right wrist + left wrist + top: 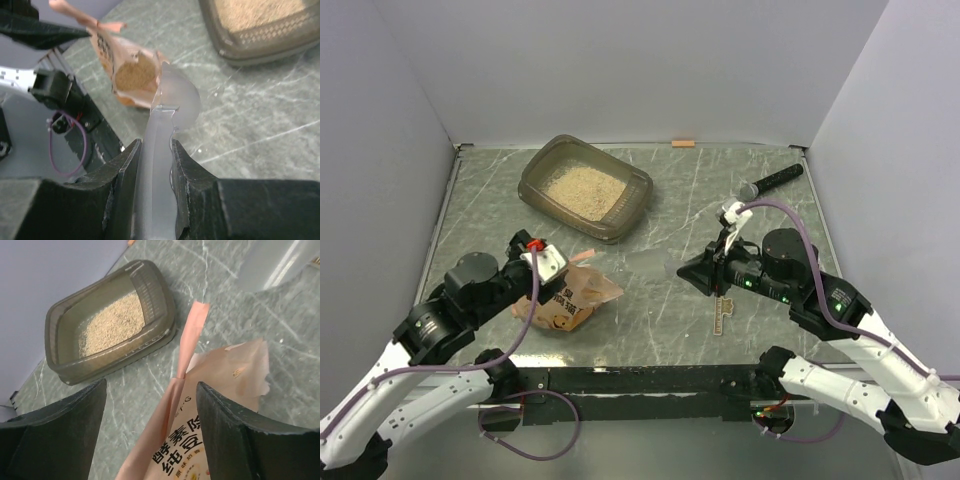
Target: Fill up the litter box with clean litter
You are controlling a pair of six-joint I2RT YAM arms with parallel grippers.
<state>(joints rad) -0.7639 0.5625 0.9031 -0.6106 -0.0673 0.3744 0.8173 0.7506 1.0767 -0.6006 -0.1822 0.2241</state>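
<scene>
Right wrist view had the right pincer [155, 147] clamped on the flat handle of a clear plastic scoop [175, 97]. Its empty bowl hung just beside the open mouth of the orange-pink pouch [107, 50]. Tan clean litter [136, 74] showed inside that mouth, lying well below the torn edge. In the left wrist view the left pincer [150, 385] stood with its fingers wide apart and the pouch's upper part between them. The film lay close to one finger, though whether it touched I could not tell.

The pouch looked thin, crinkly and soft. I judged it likely to fold or slump under its load, with the weight sitting low in the granules. The surest hold seemed to be across the flattened upper film beside the mouth, since a grip lower down might squeeze grains out. The scoop seemed light, stiff and rather slick, and best held by the handle.

Farther out, in the upper left of the top external view, the litter box [632, 200] sat on the tabletop [650, 330], well apart from the pouch at the lower left. A shallow bed of granules covered the middle of its floor, with bare floor showing near the walls, so it looked only partly filled. A black stick [772, 181] lay at the upper right.
</scene>
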